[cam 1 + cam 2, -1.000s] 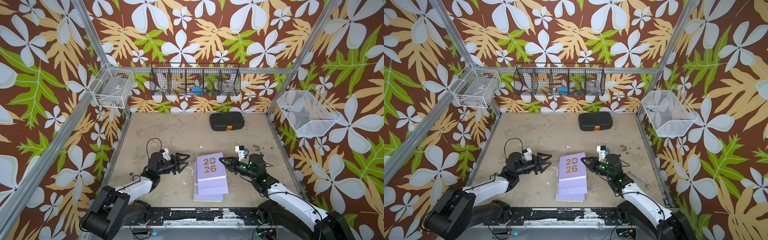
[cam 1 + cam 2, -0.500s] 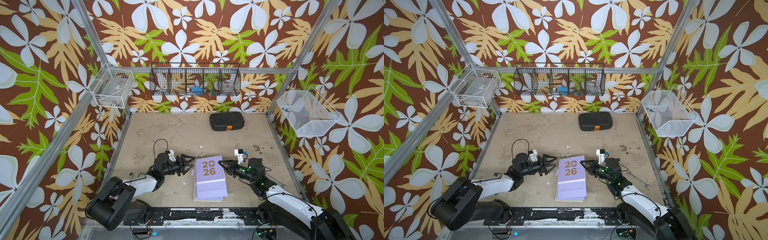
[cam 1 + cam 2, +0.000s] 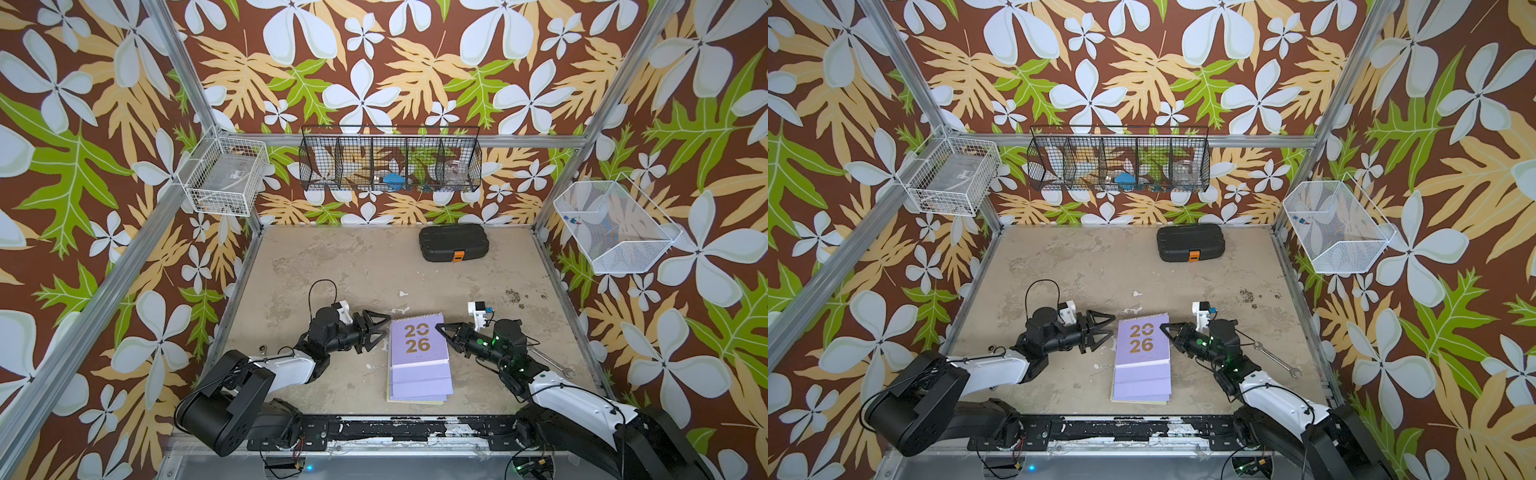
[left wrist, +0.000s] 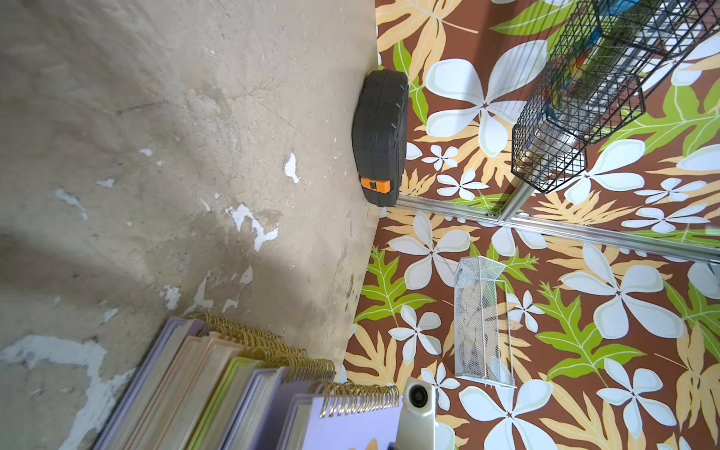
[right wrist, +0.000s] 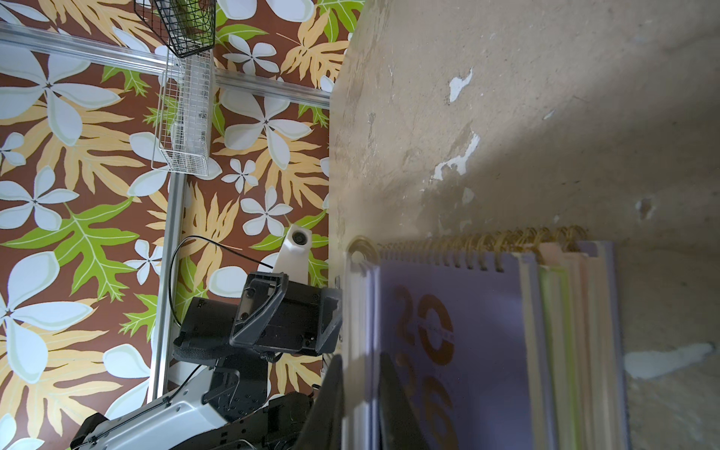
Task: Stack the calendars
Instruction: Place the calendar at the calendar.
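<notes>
A pile of calendars lies at the front middle of the table. The top one is a lilac calendar with gold "2026", set a little farther back than those under it. My right gripper is shut on that calendar's right edge; in the right wrist view its dark fingers clamp the edge of the lilac calendar. My left gripper stands open just left of the pile, holding nothing. The left wrist view shows the pile's spiral ends but no fingers.
A black ribbed case with an orange latch lies at the back wall. A wrench lies right of the right arm. Wire baskets hang on the back and side walls.
My left gripper has moved right, up to the pile's left edge. The right gripper and the top calendar have shifted slightly left and nearer. Both jaws stand as before.
</notes>
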Controlling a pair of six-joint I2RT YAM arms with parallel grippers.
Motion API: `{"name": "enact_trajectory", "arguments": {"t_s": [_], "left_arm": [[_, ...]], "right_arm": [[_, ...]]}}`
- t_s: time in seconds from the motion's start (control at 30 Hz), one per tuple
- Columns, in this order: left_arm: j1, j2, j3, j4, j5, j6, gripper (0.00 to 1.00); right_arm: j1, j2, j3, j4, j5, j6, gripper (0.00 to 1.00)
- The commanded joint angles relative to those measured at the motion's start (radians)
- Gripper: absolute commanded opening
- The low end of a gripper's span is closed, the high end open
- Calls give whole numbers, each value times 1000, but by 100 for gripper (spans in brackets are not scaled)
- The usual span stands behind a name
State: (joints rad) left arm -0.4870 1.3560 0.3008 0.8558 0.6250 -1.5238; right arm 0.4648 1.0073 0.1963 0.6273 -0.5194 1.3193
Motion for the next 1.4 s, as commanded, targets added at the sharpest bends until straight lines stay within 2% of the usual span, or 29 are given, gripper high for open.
{"name": "enact_trajectory", "arguments": {"t_s": [0.0,0.5,0.87,1.37], "left_arm": [[-1,6,0,23,-8,8,64],[-5,29,-6,24,-8,20,64],[-12,50,3,32,-10,19,64],[-19,74,27,35,-13,16,64]], "right_arm": [[0,8,-3,86,1,9,13],[12,72,-26,141,11,10,15],[18,62,-38,84,57,-10,23],[28,40,-47,11,120,-6,22]]}}
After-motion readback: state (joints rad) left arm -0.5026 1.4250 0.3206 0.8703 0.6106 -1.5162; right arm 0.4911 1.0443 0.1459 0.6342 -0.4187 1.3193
